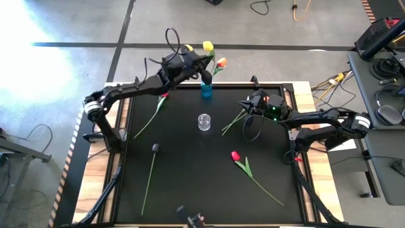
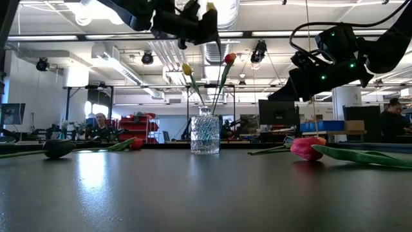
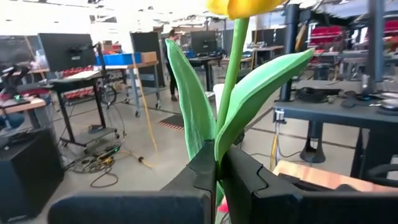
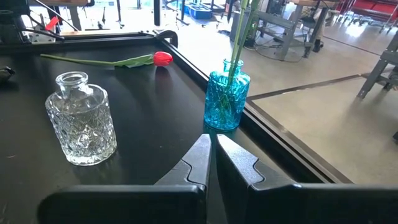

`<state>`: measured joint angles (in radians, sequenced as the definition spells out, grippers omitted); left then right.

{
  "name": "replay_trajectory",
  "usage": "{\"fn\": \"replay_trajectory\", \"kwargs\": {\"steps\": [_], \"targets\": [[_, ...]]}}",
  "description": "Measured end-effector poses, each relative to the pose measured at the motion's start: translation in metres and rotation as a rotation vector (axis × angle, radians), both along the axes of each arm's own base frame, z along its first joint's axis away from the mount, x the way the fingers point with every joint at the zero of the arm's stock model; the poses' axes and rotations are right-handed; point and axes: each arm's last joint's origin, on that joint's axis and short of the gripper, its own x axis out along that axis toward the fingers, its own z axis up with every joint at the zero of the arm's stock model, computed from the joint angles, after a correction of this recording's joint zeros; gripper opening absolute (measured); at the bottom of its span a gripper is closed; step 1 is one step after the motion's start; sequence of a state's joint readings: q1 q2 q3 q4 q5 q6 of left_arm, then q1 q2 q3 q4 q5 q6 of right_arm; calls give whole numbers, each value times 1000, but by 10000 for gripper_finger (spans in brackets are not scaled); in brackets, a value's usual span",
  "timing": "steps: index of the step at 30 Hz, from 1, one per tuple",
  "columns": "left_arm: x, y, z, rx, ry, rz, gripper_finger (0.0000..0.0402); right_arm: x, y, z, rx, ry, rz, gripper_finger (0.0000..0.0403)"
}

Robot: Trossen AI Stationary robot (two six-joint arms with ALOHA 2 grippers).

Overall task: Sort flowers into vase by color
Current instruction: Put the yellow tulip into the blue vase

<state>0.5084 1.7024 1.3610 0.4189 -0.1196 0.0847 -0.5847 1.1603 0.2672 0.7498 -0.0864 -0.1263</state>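
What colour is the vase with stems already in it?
Blue: the vase at the table's edge, clearest in the right wrist view.

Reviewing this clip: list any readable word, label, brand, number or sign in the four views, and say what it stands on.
Readable text: none in any view.
Blue cut-glass vase: no label.
Clear cut-glass vase: no label.
Black tabletop: no markings.
Left gripper, shut on the yellow tulip's green stem: no lettering.
Right gripper, shut and empty: no lettering.
Background monitors and red shelving bins: too small or blurred to read.
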Motion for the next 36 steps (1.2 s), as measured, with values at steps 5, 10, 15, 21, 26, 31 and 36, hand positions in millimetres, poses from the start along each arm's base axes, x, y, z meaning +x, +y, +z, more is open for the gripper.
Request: {"fn": "replay_trajectory", "kwargs": {"steps": [5, 10, 15, 21, 26, 31, 36], "targets": [[-5, 9, -4, -34, -13, 22, 0, 0, 0, 0, -3, 3, 1, 18], [-7, 13, -10, -70, -23, 32, 0, 0, 0, 0, -4, 3, 1, 18], [-10, 16, -21, -116, -23, 40, 0, 0, 0, 0, -4, 3, 1, 18], [-12, 18, -25, -131, -34, 47, 0, 0, 0, 0, -4, 2, 1, 18], [-12, 18, -26, -140, -38, 45, 0, 0, 0, 0, -4, 2, 1, 18], [-12, 18, -25, -166, -59, 43, 0, 0, 0, 0, -4, 2, 1, 18], [-12, 18, -24, -170, -71, 42, 0, 0, 0, 0, -4, 3, 1, 18]]}}
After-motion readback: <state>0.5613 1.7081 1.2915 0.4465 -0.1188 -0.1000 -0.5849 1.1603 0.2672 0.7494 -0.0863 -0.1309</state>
